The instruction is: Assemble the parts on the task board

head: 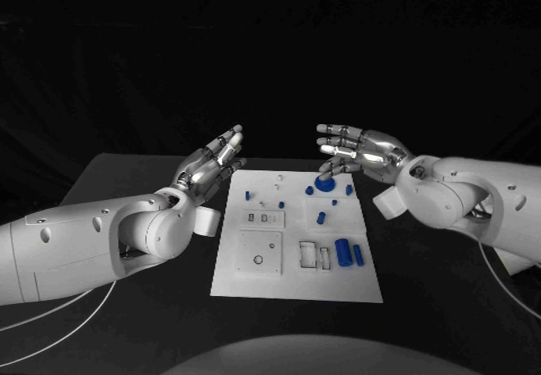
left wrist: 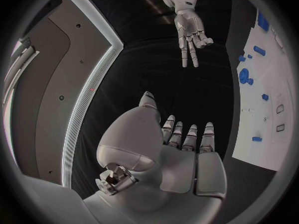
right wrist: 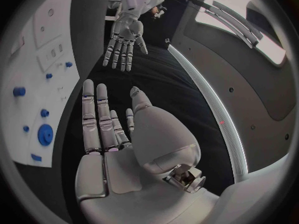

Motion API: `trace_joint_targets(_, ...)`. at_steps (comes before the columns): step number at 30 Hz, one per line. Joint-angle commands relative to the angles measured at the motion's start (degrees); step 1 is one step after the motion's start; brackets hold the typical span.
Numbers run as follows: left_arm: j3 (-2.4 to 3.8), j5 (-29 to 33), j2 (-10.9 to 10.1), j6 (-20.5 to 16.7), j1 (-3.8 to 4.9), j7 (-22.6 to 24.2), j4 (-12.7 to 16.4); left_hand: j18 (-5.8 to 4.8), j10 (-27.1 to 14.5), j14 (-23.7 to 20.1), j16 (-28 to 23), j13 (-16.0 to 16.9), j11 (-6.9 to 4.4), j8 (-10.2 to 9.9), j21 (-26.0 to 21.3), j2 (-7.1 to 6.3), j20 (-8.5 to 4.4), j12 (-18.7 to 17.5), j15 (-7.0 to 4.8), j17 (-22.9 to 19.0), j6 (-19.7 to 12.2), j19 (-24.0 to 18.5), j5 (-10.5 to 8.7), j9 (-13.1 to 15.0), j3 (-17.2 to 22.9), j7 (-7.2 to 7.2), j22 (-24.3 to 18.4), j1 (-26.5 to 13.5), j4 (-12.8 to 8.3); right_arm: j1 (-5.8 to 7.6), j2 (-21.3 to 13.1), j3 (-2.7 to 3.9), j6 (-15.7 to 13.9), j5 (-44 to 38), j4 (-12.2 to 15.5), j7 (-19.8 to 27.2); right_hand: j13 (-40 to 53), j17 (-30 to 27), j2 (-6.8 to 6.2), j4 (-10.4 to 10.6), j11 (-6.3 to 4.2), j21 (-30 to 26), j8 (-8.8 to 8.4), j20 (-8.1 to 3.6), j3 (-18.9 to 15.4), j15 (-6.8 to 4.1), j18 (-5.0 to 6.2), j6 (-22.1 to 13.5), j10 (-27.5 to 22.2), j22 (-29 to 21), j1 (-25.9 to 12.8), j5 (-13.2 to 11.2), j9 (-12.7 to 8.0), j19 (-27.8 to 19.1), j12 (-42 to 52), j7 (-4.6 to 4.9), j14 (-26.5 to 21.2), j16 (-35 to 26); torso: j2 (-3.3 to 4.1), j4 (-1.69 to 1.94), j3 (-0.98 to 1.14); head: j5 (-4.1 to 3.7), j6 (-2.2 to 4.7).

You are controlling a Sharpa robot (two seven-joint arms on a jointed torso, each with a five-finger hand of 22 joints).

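Note:
The white task board point(head: 293, 285) lies in the middle of the black table. Blue parts stand on its far half: a round disc with a knob point(head: 324, 185) and small pegs point(head: 321, 218); two cylinders point(head: 342, 251) lie on its near half, near the right edge. My left hand point(head: 214, 166) is raised beside the board's far left corner, fingers spread and holding nothing. My right hand point(head: 359, 152) hovers open above the board's far right end, high over the disc. The left wrist view shows my left hand point(left wrist: 181, 139), the right hand point(left wrist: 190, 37) and the disc point(left wrist: 243, 75). The right wrist view shows my right hand point(right wrist: 109, 129) and the disc point(right wrist: 45, 134).
The board also has grey outlined recesses and slots point(head: 259, 254) in its near half. Bare black table point(head: 135, 176) surrounds the board on all sides. White cables point(head: 68, 308) trail from my left arm at the near left.

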Motion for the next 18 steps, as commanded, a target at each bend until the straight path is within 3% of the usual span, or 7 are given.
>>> trace_joint_targets(1, 0.04, -1.16, -0.10, 1.09, 0.40, -0.73, 0.77, 0.40, -0.31, -0.43, -0.37, 0.02, -0.30, 0.40, 0.15, 0.09, 0.33, 0.31, -0.10, -0.18, 0.83, -0.22, 0.71, 0.12, 0.29, -0.08, -0.05, 0.93, -0.01, 2.38, -0.17, -0.06, -0.94, -27.35, -0.14, -9.97, 1.53, 4.49, -1.17, -2.16, 0.24, 9.15, 5.74, -2.26, 1.49, -2.50, 1.15, 7.14, 6.40, 5.58, 2.33, -4.87, 1.33, 8.11, 8.34, 3.36, 8.08, 13.16, 2.17, 0.36, -0.33, -0.33, -0.26)
trace_joint_targets(4, 0.04, -1.75, -0.15, 0.95, 1.07, -1.11, 1.25, 0.39, -0.34, -0.57, -0.44, 0.01, -0.45, 0.62, 0.07, 0.03, 0.36, 0.34, -0.28, -0.21, 1.40, -0.35, 1.10, 0.19, 0.30, -0.20, -0.10, 1.33, 0.01, 5.11, -0.08, -0.07, 2.12, -46.11, -0.36, -13.47, 0.28, 6.21, -2.76, -4.81, -0.47, 14.59, 3.73, -3.72, 4.31, -4.06, 0.85, 11.50, 9.07, 9.71, 4.26, 2.08, 0.61, 9.30, 8.26, 3.89, 10.33, 17.71, 3.63, 0.50, -0.60, -0.39, 0.30)
trace_joint_targets(6, 0.04, -2.12, -0.18, 0.91, 1.44, -1.22, 1.51, 0.39, -0.35, -0.58, -0.35, 0.01, -0.48, 0.74, 0.08, 0.05, 0.38, 0.37, -0.30, -0.20, 1.67, -0.36, 1.37, 0.22, 0.33, -0.21, -0.11, 1.52, 0.01, 5.93, 0.09, -0.06, 4.27, -54.42, -0.35, -14.87, -1.29, 7.81, -3.60, -6.24, -1.00, 20.27, 0.02, -4.78, 8.51, -4.57, 0.78, 15.09, 11.43, 14.81, 3.16, 3.96, -0.03, 6.93, 6.44, 3.58, 10.42, 20.52, 4.41, 0.69, -0.65, -0.55, 0.68)
trace_joint_targets(8, 0.04, -2.67, -0.35, 0.89, 1.94, -1.40, 1.99, 0.39, -0.37, -0.59, -0.29, 0.01, -0.48, 0.86, 0.06, 0.07, 0.41, 0.39, -0.26, -0.19, 1.97, -0.39, 1.61, 0.26, 0.36, -0.21, -0.12, 1.70, 0.02, 6.70, 0.40, -0.06, 6.72, -63.42, -0.31, -16.47, -2.30, 8.71, -5.46, -7.78, -1.36, 23.53, -2.62, -5.05, 11.46, -4.52, 0.85, 16.87, 12.82, 18.23, 2.21, 3.24, -0.26, 4.50, 4.89, 2.50, 10.44, 21.92, 5.41, 0.93, -0.71, -0.85, 1.35)
trace_joint_targets(12, 0.04, -3.69, -0.60, 0.94, 3.06, -1.84, 3.00, 0.38, -0.41, -0.62, -0.16, 0.00, -0.35, 1.08, 0.00, 0.10, 0.54, 0.42, 0.04, -0.18, 2.33, -0.50, 2.47, 0.28, 0.45, -0.07, -0.17, 2.29, 0.02, 7.48, 0.90, -0.06, 8.82, -73.95, -0.53, -18.24, -2.79, 9.60, -7.05, -8.16, -2.14, 26.29, -4.66, -4.89, 15.05, -4.99, 0.95, 20.64, 14.96, 22.08, -0.64, 0.18, 0.48, 3.21, 3.22, 2.49, 10.89, 23.09, 6.89, 1.74, -0.77, -1.76, 2.52)
trace_joint_targets(16, 0.04, -4.48, -1.14, 1.03, 4.03, -2.15, 4.33, 0.40, -0.42, -0.40, 0.59, 0.02, 0.05, 1.42, 0.08, 0.05, 0.84, 0.65, 0.59, -0.05, 2.90, -0.45, 4.02, 0.33, 0.58, 0.32, -0.16, 3.30, 0.04, 7.76, 1.71, -0.07, 7.12, -79.08, -1.82, -18.04, -2.59, 11.64, -7.65, -7.77, -2.13, 32.48, -5.19, -4.90, 16.81, -5.12, -0.41, 23.08, 18.29, 31.19, -2.36, -0.41, 1.23, 8.76, 3.36, 2.84, 13.45, 25.68, 8.07, 2.31, -0.76, -2.06, 3.68)
trace_joint_targets(18, 0.04, -4.80, -1.49, 0.96, 4.37, -2.19, 5.00, 0.43, -0.38, -0.17, 1.13, 0.04, 0.28, 1.65, 0.20, 0.03, 1.02, 0.84, 0.78, 0.04, 3.31, -0.30, 4.57, 0.37, 0.61, 0.53, -0.11, 3.65, 0.06, 7.77, 2.23, -0.07, 5.57, -81.04, -2.73, -17.48, -2.18, 17.21, -8.12, -7.14, -2.32, 36.09, -4.53, -4.98, 17.22, -5.30, -1.26, 25.40, 20.90, 36.39, -3.57, -0.62, 2.08, 12.31, 4.08, 3.24, 17.00, 29.36, 8.58, 2.47, -0.73, -2.13, 4.00)
